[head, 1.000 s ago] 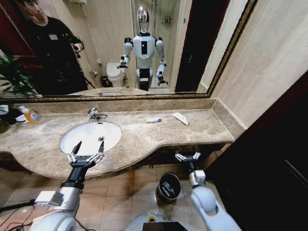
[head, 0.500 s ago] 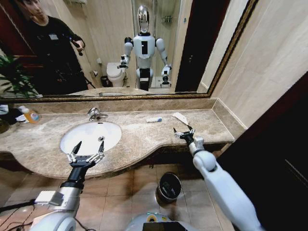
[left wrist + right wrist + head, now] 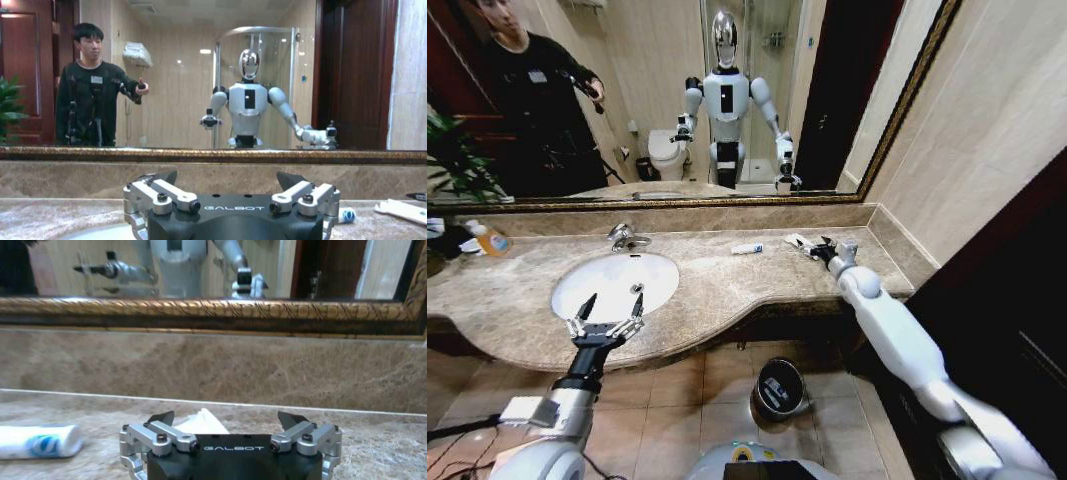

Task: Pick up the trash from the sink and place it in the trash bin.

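The white oval sink [image 3: 577, 285] sits in the marble countertop, and my left gripper [image 3: 611, 304] hovers open over its front rim. Two pieces of trash lie on the counter to the right of the basin: a small white-and-blue tube [image 3: 747, 249] and a flat white wrapper [image 3: 796, 239]. My right gripper [image 3: 817, 247] reaches across the counter, open, with its tips at the wrapper. In the right wrist view the wrapper [image 3: 200, 421] shows between the spread fingers [image 3: 162, 418], and the tube [image 3: 40, 441] lies off to one side. The black trash bin [image 3: 779, 388] stands on the floor below the counter.
A chrome faucet [image 3: 624, 237] stands behind the basin. A clear bottle with orange liquid [image 3: 492, 239] sits at the far left by a plant. The mirror and back wall rise close behind the counter. A side wall closes the counter's right end.
My right arm has moved forward from in front of the counter above the bin and stretched over the counter to the white wrapper. The left arm has not moved.
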